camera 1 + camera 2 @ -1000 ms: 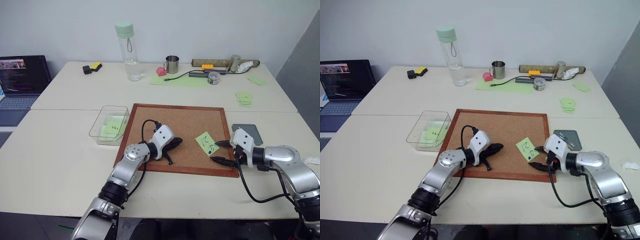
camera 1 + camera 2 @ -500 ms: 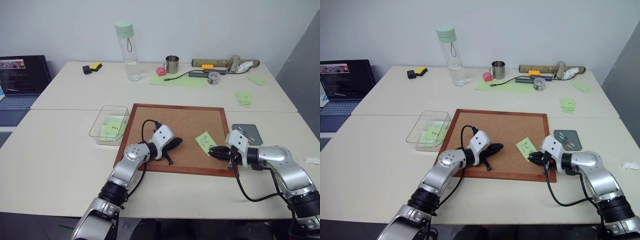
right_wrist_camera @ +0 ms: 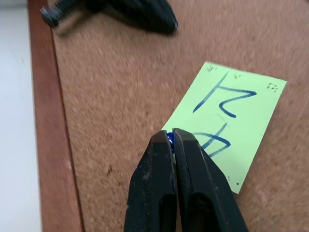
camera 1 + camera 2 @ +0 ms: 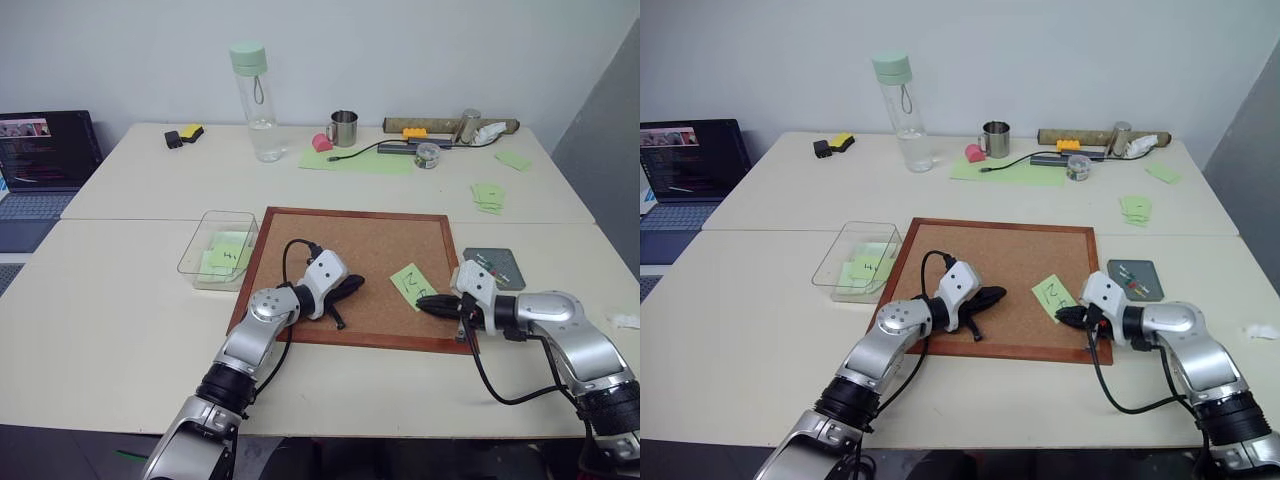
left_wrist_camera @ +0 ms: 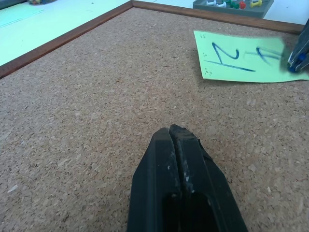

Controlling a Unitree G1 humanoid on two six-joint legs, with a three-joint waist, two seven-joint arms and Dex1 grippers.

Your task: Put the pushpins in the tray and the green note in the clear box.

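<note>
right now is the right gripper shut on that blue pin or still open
Shut on it: the right gripper has its fingertips pressed together around the blue pushpin at the green note's edge.

we see a light green note (image 3: 230, 123) with dark blue scribble, a blue pushpin (image 3: 169, 140), a brown speckled corkboard (image 4: 360, 250) framed reddish-brown, and a dark grey tray (image 4: 1136, 279).

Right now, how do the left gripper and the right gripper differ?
The right gripper is shut on a blue pushpin at the green note's edge; the left gripper is shut on nothing. The right sits near the corkboard's right edge, the left nearer its middle. Both hover over the corkboard.
</note>
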